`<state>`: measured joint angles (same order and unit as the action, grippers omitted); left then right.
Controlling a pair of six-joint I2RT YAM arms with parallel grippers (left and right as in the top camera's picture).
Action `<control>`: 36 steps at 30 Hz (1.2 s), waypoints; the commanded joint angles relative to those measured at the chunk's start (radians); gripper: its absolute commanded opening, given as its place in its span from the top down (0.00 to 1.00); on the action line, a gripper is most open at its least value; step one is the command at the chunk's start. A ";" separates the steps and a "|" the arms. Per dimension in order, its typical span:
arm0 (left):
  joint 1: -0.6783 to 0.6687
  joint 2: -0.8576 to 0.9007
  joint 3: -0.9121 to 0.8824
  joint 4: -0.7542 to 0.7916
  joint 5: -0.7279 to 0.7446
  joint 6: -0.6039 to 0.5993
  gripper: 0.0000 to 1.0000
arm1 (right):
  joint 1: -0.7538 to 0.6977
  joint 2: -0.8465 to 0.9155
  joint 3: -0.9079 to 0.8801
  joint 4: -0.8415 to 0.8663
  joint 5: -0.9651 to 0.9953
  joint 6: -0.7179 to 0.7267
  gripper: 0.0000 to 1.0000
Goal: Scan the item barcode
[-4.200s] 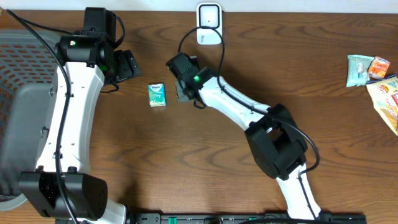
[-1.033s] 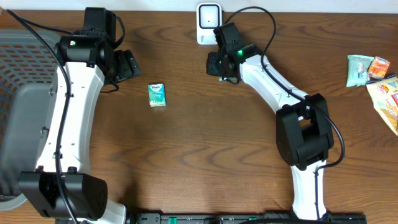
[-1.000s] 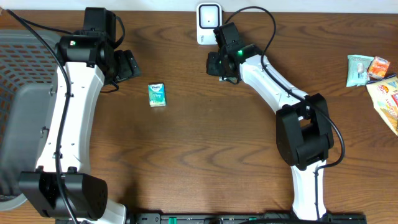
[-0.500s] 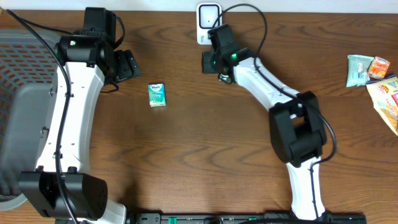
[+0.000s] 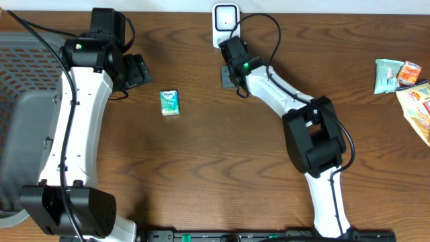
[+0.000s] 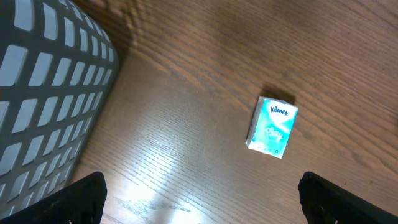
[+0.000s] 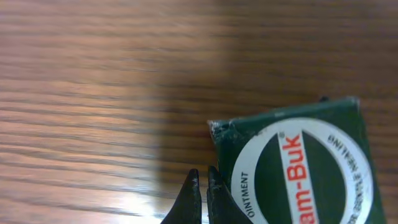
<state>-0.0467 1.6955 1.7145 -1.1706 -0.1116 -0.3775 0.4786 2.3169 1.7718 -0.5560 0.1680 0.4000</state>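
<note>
A dark green ointment box [image 7: 298,168] with a white ring and red lettering lies flat on the wooden table. My right gripper [image 7: 202,180] is shut, holding nothing, its tips right beside the box's left edge. From above, that gripper [image 5: 232,66] hovers over the box [image 5: 227,76], just below the white scanner [image 5: 225,23] at the table's back edge. A teal tissue packet [image 6: 272,127] [image 5: 170,103] lies apart on the table. My left gripper [image 6: 214,205] [image 5: 138,70] is open above bare wood, up and left of the packet.
A grey slatted basket [image 5: 20,67] [image 6: 43,93] fills the left side. Several snack packets [image 5: 403,77] lie at the far right edge. A black cable [image 5: 259,23] loops over the right arm.
My right gripper slid left and nearer the scanner while its jaws shut on nothing. The left arm and the tissue packet stayed put.
</note>
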 commanded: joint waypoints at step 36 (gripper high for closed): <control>0.003 0.005 0.002 -0.003 -0.016 0.002 0.02 | -0.237 -0.069 0.001 0.100 -0.362 -0.473 0.07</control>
<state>-0.0467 1.6955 1.7145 -1.1709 -0.1116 -0.3775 0.2367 2.1880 1.7718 -0.4721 -0.1249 0.0093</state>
